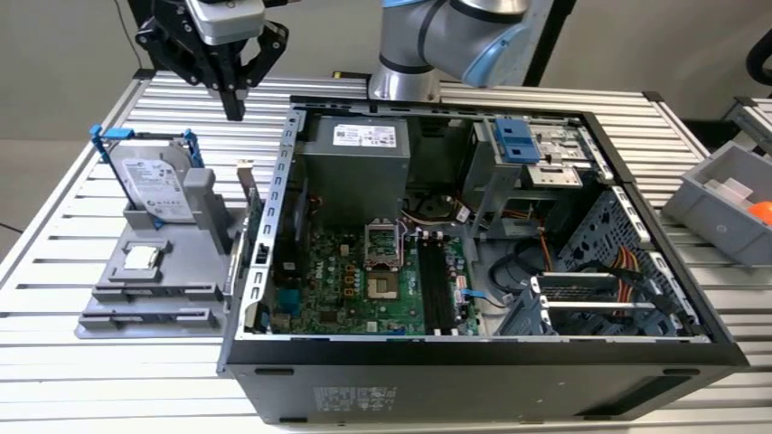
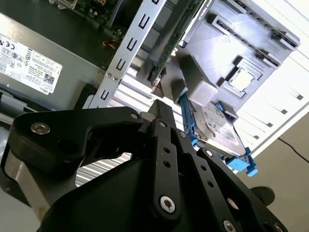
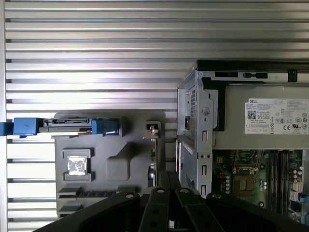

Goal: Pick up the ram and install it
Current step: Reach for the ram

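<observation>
The claw (image 1: 233, 110) hangs above the slatted metal counter (image 1: 72, 380) at about 11 o'clock in the exterior view, beyond the far corner of the open computer case (image 1: 483, 357). Its two black fingers point straight down and are pressed together, with nothing between them.

The ram (image 1: 252, 212) stands on its long edge in a slot of the grey holder (image 1: 157, 294), at about 8 o'clock in the exterior view. It is at the holder's near end, away from the outer wall of the case, and the claw is well apart from it. In the second wrist view an expansion card shows as a thin green board beyond the closed fingertips (image 2: 158, 110).

The same holder carries a hard drive (image 1: 163, 185) in a blue frame, upright at the holder's far end, and a small square silver chip (image 1: 143, 258) lying flat in a recess nearer the camera.

Inside the case the green motherboard (image 1: 343, 289) lies flat. Its long black memory slots (image 1: 440, 289) run from 12 to 6 o'clock beside the processor socket (image 1: 382, 262). The grey power supply (image 1: 356, 154) sits at the far end, toward 12 o'clock. A grey bin (image 1: 724, 203) stands on the counter at 3 o'clock.
</observation>
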Controlling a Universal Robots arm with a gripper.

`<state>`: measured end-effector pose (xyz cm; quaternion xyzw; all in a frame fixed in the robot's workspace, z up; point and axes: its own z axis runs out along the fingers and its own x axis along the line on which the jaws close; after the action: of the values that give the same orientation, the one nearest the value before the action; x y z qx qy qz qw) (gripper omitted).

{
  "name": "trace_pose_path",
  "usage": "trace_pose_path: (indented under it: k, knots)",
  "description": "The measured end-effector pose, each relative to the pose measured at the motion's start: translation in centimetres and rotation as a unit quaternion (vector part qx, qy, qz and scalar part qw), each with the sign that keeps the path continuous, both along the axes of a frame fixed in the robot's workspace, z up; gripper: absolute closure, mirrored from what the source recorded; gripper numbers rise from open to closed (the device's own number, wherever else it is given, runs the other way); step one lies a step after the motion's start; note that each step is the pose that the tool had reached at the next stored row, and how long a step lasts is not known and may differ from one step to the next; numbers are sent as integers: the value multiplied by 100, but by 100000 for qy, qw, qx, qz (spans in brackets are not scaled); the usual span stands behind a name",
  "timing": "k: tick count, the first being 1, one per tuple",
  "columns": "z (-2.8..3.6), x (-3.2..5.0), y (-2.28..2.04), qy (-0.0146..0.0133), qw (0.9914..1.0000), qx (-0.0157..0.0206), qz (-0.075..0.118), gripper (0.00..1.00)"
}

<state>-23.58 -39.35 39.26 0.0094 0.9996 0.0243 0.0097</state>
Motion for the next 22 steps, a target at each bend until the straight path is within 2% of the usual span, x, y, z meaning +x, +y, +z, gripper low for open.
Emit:
trace_pose_path:
  k: [22]
  knots:
    - [0, -150, 7, 1, 100000, -1, 235, 100]
